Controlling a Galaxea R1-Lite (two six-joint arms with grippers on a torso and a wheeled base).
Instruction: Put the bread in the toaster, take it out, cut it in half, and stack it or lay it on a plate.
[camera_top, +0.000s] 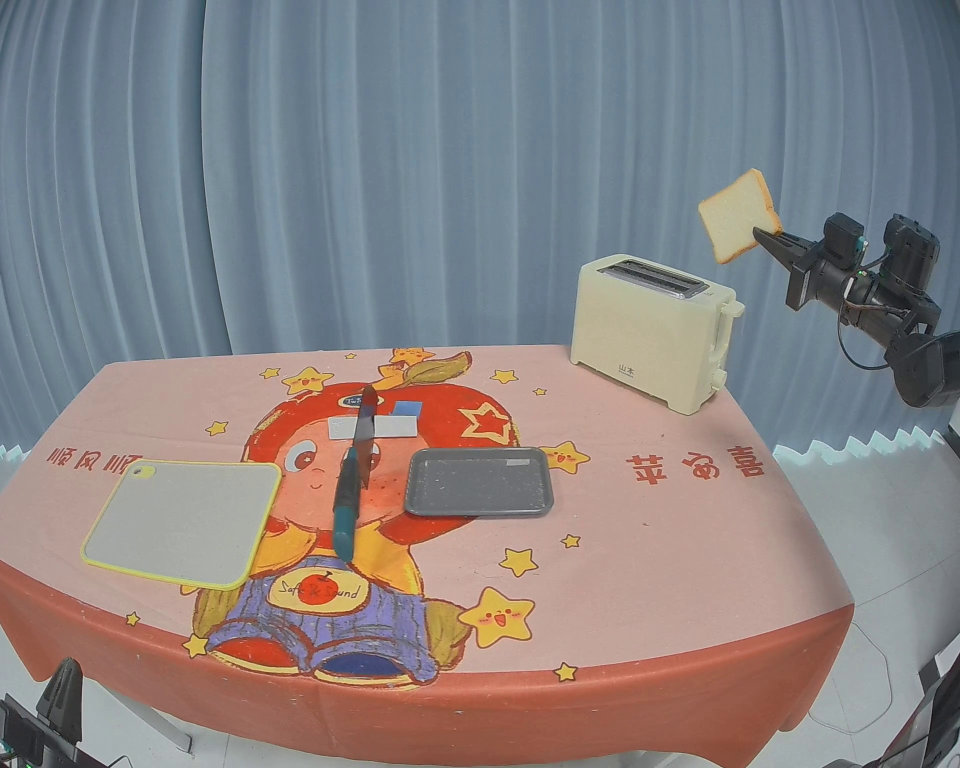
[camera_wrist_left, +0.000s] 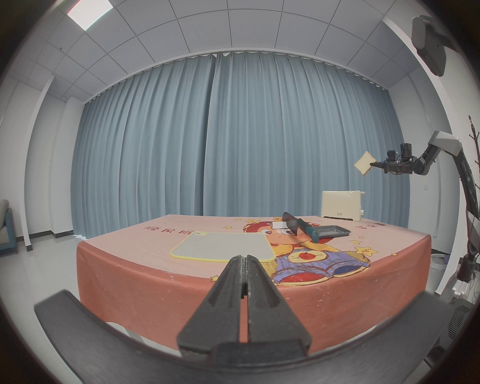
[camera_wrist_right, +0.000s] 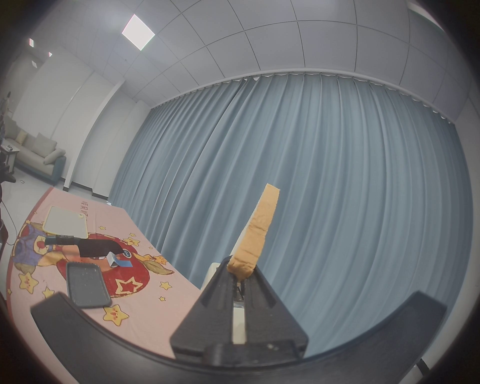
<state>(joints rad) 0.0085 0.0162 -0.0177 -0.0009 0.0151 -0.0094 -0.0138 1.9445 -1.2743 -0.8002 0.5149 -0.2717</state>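
The bread (camera_top: 739, 215) hangs in the air, above and a little to the right of the toaster (camera_top: 650, 330). It is pinched by 1 end in the right gripper (camera_top: 768, 238), whose fingers are clamped on it. That's a thin hold: the slice sticks out tilted, so I'd worry it swings or tears loose on the way down. It also isn't lined up with the slot (camera_top: 652, 278). Come in crooked and the crust catches the rim, or the toaster, near the table (camera_top: 650, 580) edge, gets nudged. The knife (camera_top: 352, 470), grey tray (camera_top: 478, 482) and cutting board (camera_top: 185, 520) wait well apart. The left gripper (camera_wrist_left: 244, 280) sits low before the table, fingers pressed together on nothing.
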